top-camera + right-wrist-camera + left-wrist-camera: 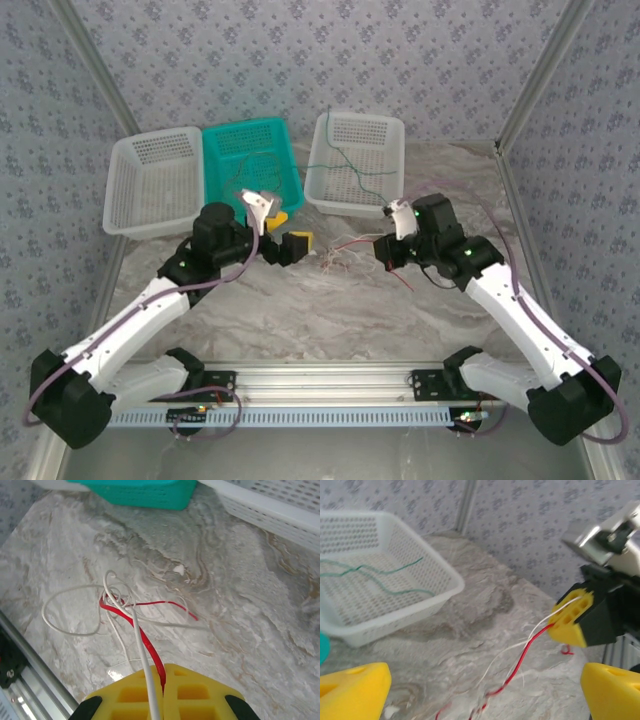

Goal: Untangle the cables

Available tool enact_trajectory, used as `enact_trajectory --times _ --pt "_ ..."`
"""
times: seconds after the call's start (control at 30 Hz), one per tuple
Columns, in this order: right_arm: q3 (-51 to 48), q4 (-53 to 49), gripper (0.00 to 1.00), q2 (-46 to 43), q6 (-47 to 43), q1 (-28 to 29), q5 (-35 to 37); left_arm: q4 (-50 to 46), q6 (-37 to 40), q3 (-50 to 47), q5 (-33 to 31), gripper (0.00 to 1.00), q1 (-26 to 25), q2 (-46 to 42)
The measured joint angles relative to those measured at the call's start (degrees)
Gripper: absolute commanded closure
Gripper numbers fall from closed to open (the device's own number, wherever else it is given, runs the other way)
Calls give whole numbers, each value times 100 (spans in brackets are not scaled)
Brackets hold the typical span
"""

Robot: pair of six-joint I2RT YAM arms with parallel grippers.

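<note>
Left white basket [152,182]: seen at the far left of the back row, touching the teal basket.
Teal basket [252,168]: set between the two white baskets; thin strands can be made out inside, their colour not clear.
Left gripper [285,232]: jaws spread wide and nothing gripped. In its own wrist view the yellow fingers [352,690] are parted to opposite bottom corners of the frame, above the marble table [485,605]. It is held just in front of the teal basket's near rim.
Red and white cables [340,255]: found on the table between the two grippers, in front of the baskets. From the right wrist, a loose knot of white loops is seen with the red strand [147,642] running through it; the far ends lie on the marble, and the near ends are lifted up into the right gripper.
Right white basket [355,160]: placed at the right end of the row; green cables [375,577] are lying across its perforated floor, apart from the red and white tangle.
Right gripper [163,672]: yellow pads pressed together, with one red strand and one white strand pinched side by side between them. From the left wrist, the same clamped pads [570,617] are seen with both strands hanging down to the table.
</note>
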Motion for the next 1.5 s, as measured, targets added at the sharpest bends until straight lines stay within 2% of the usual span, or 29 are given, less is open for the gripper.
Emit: enact_trajectory --times 0.27,0.37,0.43,0.5,0.53,0.63,0.67,0.7,0.83,0.87,0.93,0.97,1.1,1.3,1.5 --pt "70 26 100 0 -317 422 -219 46 260 420 765 6 -643 925" --pt "118 26 100 -2 -389 509 -358 55 260 422 916 11 -667 1248" --pt "133 39 100 -7 -435 564 -450 114 221 422 1016 19 -667 1399" --pt "136 61 100 -42 -444 608 -509 245 166 431 1172 32 -667 1510" --pt "133 70 100 -61 -444 616 -516 297 138 446 1248 42 -667 1556" --pt "133 144 100 -157 -442 625 -501 529 -7 466 1482 86 -682 1681" --pt "133 149 100 -168 -442 625 -466 621 -46 468 1554 96 -695 1696" --pt "133 146 100 -170 -442 621 -452 686 -72 468 1587 100 -719 1698" --pt "133 223 100 -175 -442 625 -457 813 -118 468 1541 100 -737 1694" --pt "131 240 98 -175 -442 625 -452 822 -136 468 1523 100 -737 1690" --pt "120 275 88 -179 -442 625 -400 820 -140 461 1399 100 -737 1652" --pt "116 289 87 -179 -437 625 -345 817 -140 446 1285 100 -743 1611" --pt "76 334 94 -181 -424 619 -79 826 -155 219 667 100 -702 1268" --pt "-122 367 93 -216 -420 542 63 885 -341 -201 -33 100 -420 719" --pt "-264 382 100 -337 -295 400 413 789 -494 -437 -575 100 -181 446"
